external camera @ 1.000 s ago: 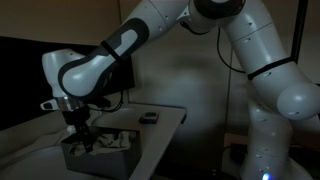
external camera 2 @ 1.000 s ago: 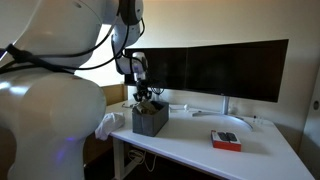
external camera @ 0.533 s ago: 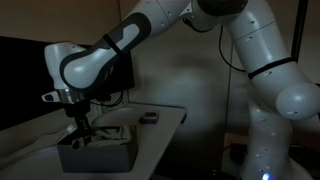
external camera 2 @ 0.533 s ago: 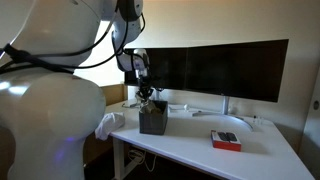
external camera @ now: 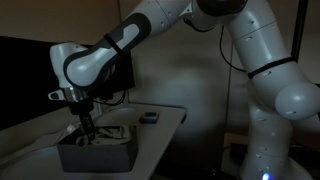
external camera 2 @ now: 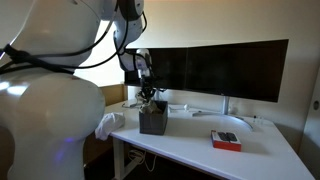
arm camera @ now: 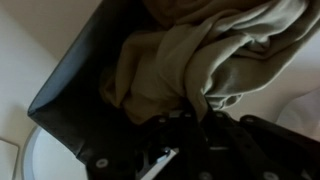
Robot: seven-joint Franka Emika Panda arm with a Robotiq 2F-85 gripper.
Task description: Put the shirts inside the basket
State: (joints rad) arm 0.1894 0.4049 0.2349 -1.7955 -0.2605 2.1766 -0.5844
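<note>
Wrist view looked down into the dark basket (arm camera: 72, 92). A khaki shirt (arm camera: 190, 55) lay bunched inside it, with one fold running toward the gripper (arm camera: 196, 128) at the bottom edge of the picture. There the fingers were only dark shapes against dark plastic, but they were pinched on that fold.

In both exterior views the gripper hung directly over the basket's open top, its tips about level with the rim, and the arm reached down to it from above. The basket stood on a white desk (external camera 2: 195, 142). Just beside the basket, toward the desk's edge, hung a pale crumpled cloth (external camera 2: 108, 124). It may have been another shirt, though the room was too dim to be sure.

I judged the step in hand to be tucking the shirt into the basket, since the khaki shirt was already inside the basket with the gripper right over it. The next move, as I saw it, called for the fingers to open. Then the shirt would be let go, so that it stayed in the basket.
</note>
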